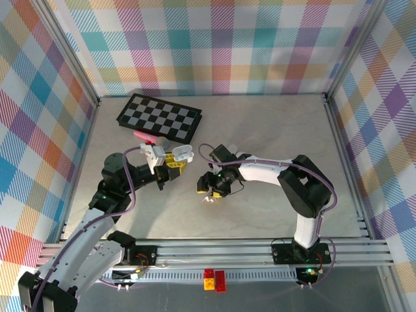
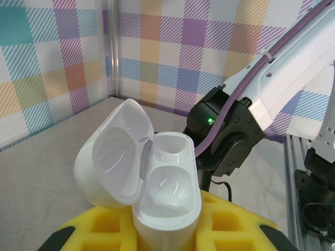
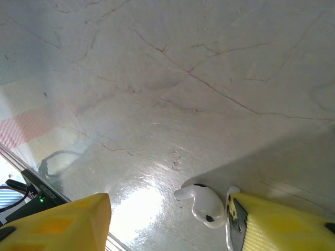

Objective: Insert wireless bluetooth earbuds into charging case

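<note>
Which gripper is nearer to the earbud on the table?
Right. The right gripper hangs over the earbud, fingers either side; the left gripper holds the open case, apart.

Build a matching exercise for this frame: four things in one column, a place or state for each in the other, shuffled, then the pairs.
1. charging case
2. earbud
3. checkerboard
4. right hand

A. flat on the far side of the table
B. open, low over the table
C. white, lying loose on the table
D. lid open, gripped by the left hand

Pairs: 1-D, 2-C, 3-A, 4-B
</note>
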Controlling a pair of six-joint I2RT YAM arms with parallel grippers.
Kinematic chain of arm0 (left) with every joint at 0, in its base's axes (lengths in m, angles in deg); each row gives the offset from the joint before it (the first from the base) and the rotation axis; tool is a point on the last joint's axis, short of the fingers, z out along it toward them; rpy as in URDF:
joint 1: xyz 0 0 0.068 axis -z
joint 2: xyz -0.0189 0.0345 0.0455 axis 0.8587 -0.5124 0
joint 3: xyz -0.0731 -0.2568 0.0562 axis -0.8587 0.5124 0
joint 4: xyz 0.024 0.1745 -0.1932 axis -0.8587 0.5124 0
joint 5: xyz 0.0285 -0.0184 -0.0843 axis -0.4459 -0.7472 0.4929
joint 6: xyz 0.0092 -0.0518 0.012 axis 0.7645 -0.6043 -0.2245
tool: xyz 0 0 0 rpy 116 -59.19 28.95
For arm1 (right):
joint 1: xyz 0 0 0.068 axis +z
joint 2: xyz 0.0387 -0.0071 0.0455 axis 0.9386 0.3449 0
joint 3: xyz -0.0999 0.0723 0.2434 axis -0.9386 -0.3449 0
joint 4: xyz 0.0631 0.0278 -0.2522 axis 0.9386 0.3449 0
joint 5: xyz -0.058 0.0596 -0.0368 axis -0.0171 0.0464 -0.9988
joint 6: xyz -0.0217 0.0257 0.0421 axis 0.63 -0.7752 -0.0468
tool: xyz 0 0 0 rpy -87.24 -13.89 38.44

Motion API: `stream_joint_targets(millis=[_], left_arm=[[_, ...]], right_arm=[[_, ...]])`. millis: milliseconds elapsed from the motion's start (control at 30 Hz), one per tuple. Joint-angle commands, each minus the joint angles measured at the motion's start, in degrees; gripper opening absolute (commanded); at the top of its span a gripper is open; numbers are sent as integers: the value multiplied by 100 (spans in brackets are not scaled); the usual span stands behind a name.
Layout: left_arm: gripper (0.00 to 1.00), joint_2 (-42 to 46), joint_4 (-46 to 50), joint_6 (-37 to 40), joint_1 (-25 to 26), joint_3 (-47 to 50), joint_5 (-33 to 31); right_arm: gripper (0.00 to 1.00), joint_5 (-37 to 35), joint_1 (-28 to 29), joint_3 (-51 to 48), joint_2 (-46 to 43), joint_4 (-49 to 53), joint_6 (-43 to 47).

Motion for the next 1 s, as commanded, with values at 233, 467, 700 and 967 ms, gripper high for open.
stream_joint_targets(millis=[233, 467, 700, 967], left_arm=[[0, 55, 79, 137, -49, -186, 181], [0, 59, 27, 139, -49, -134, 168], [0, 91, 13, 69, -57, -81, 394], [0, 93, 53, 95, -58, -83, 398]], right_arm=[[57, 443, 115, 495, 441, 174, 323], [57, 585, 163, 653, 432, 201, 580], [59, 49, 165, 855, 408, 975, 1200], [59, 172, 216, 1104, 714, 1416, 1501]])
